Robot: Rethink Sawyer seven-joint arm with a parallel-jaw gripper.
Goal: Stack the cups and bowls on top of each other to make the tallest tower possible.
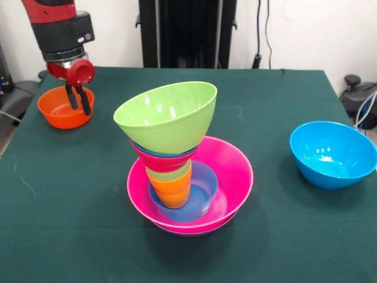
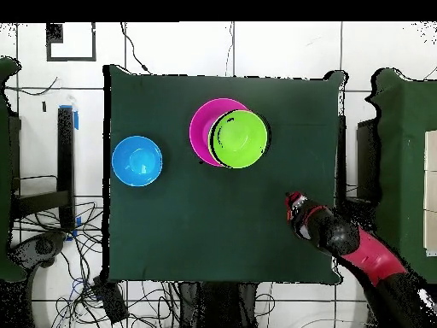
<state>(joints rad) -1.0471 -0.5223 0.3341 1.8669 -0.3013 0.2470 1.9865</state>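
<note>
On the dark green cloth-covered counter (image 1: 70, 224) the tower (image 1: 179, 162) stands a little left of the middle in the front view. Its base is a wide glossy pink plastic bowl (image 1: 232, 171) seated in a purple bowl, of which only a thin rim (image 1: 194, 232) shows underneath. Inside the pink bowl sits a small light-blue plastic bowl (image 1: 203, 194), and in that stands a ribbed orange plastic tumbler (image 1: 172, 193) with a ribbed light green tumbler (image 1: 171, 174) nested on it. Above them come a small red bowl (image 1: 159, 162) and the edge of a dark-blue bowl (image 1: 154, 150), and on top a large lime green plastic bowl (image 1: 168, 118), which tilts so its mouth faces up and toward the camera (the upper part of the pile leans left of the base). From overhead, the lime green bowl (image 2: 239, 138) covers most of the pink bowl (image 2: 202, 128).

A large sky-blue plastic bowl (image 1: 333, 154) rests alone near the counter's right edge in the front view, well apart from the tower; overhead it lies at the left (image 2: 136, 161).

A small orange plastic bowl (image 1: 62, 111) sits at the far left corner of the counter. The red and black arm's tool (image 1: 79, 101) hangs over it, its two dark fingers (image 1: 86, 101) close together with only a narrow gap, their tips down inside the bowl's mouth; whether they touch the bowl I cannot tell. Overhead, the tool (image 2: 296, 205) shows near the counter's right edge.
</note>
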